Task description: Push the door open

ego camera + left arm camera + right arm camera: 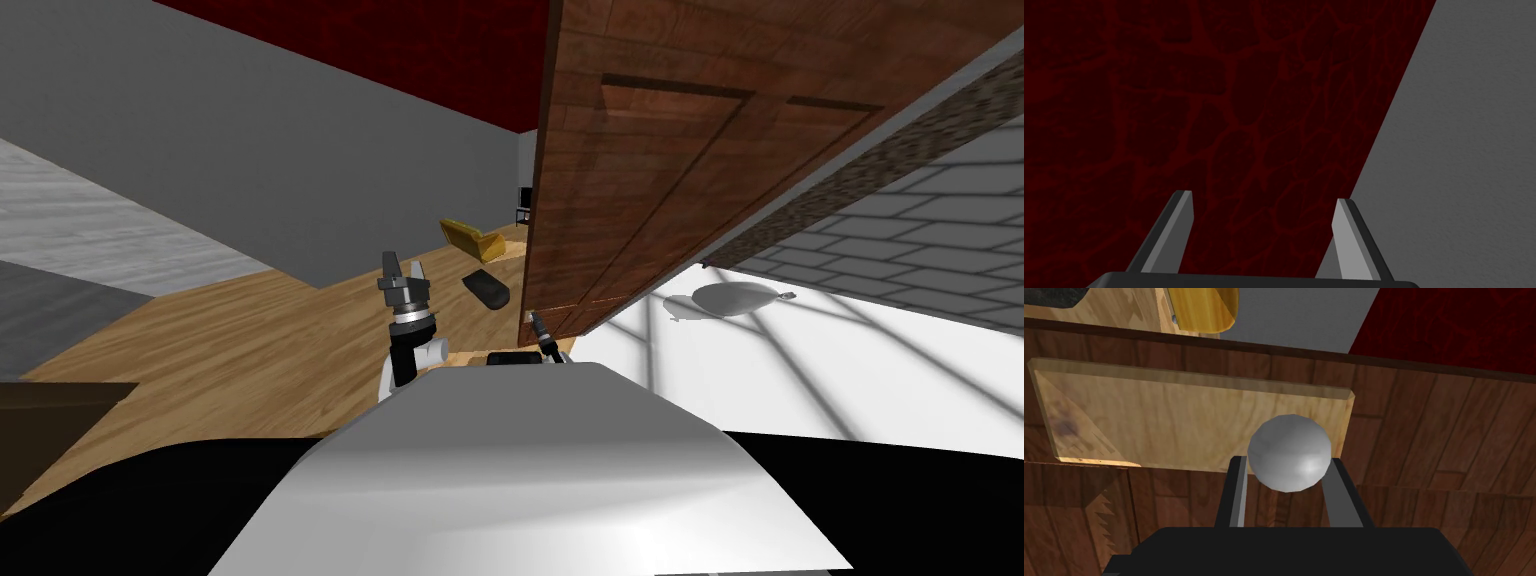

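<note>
While right jaws pinched the door's (1434,438) grey knob (1289,453), left jaws were spread.
Left jaws were at 10 o'clock from it.

Dark brown panelled wooden door (650,170), standing ajar, round grey knob (1289,452) on pale wooden plate (1174,418)

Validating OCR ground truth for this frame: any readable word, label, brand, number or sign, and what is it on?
None. No text, label, number or sign is readable on the brown wooden door, its grey knob or the pale wooden panel behind the knob.
</note>
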Available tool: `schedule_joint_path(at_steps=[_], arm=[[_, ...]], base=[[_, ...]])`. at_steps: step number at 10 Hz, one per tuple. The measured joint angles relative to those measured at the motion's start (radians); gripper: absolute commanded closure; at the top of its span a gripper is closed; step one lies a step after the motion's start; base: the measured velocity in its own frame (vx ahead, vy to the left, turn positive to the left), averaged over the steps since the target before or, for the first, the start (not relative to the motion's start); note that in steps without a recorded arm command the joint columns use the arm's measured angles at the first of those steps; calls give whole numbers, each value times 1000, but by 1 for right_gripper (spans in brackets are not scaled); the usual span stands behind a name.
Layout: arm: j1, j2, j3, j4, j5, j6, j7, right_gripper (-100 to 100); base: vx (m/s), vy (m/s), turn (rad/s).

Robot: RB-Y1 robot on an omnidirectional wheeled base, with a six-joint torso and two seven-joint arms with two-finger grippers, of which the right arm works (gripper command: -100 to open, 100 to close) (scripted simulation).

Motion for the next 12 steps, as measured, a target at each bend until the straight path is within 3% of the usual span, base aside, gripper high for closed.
schedule_joint_path(at_steps=[1, 2, 6, 9, 12], arm=[[6, -7, -14, -10, -7, 4, 3, 100], [-1, -8, -32, -8, -15, 8, 7, -100], [17, -8, -35, -25, -23, 9, 4, -100], [37, 11, -38, -46, -31, 11, 0, -100], [33, 4, -42, -39, -33, 7, 3, -100]], base=[[153, 81, -113], [-55, 62, -95], [-207, 45, -58], [-185, 21, -62], [154, 39, 21]])
